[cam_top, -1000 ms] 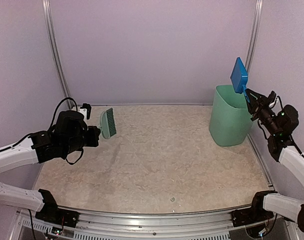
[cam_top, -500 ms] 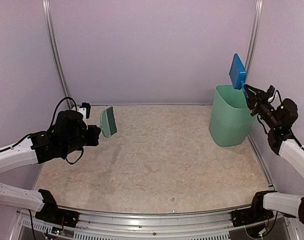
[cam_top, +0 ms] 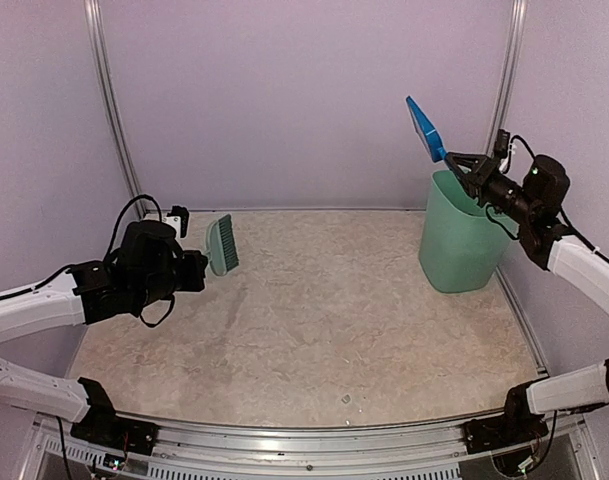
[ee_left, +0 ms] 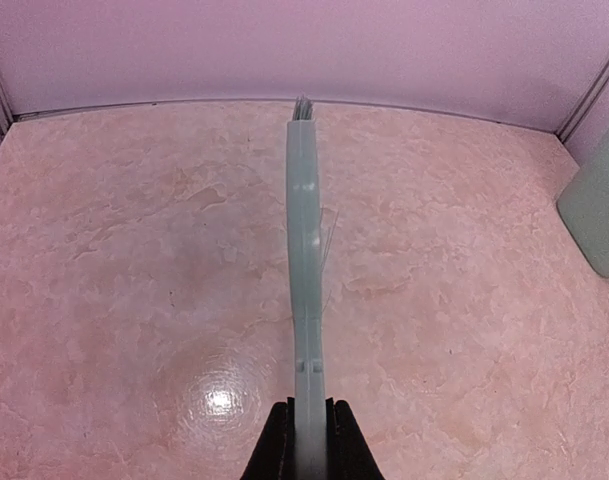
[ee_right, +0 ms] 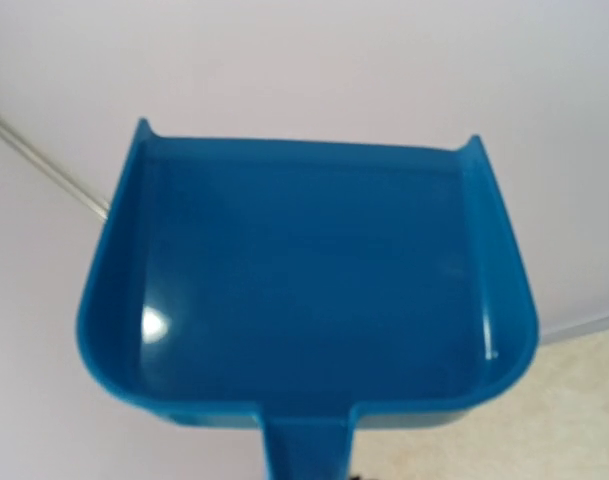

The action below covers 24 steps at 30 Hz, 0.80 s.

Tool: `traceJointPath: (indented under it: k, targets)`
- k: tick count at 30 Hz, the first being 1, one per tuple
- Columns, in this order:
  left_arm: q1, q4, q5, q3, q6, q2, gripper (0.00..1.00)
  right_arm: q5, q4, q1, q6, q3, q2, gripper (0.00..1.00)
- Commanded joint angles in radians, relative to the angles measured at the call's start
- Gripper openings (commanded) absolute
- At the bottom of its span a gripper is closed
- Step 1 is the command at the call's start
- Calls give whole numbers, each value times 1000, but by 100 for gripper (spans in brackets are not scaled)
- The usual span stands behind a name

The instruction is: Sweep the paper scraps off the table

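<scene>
Beige worktop (cam_top: 314, 330) is judged nearly swept; one speck, perhaps of the paper scraps (cam_top: 346, 399), is left near front. Empty dustpan (cam_top: 424, 128) is pinched high beside bin (cam_top: 462, 245) by right tool (cam_top: 462, 165), brush (cam_top: 221, 246) by left tool (cam_top: 197, 268).

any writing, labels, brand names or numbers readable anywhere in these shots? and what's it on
No readable text in any view.
The blue dustpan is plain inside, with no label or brand.
The green brush and the mint-green bin show no print.
The table shows only its marbled speckling, no signs or numbers.
</scene>
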Motion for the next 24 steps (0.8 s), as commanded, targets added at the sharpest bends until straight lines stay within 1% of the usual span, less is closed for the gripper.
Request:
traceJointPath:
  k: [1,7,11,15,24]
  targets:
    - [0,42,-21,47,12,26,0,56,-121,97,-254,106,51,0]
    - [16,48,-24,85,25,77,0,199,-221,236,-453,184,135,0]
    - [39,54,-21,116,26,130,0,322,-305,319,-572,248,222,0]
    - [84,67,26,140,13,193,0,434,-369,368,-636,301,324,0]
    - [155,110,140,227,21,338,0,635,-440,440,-758,406,559,0]
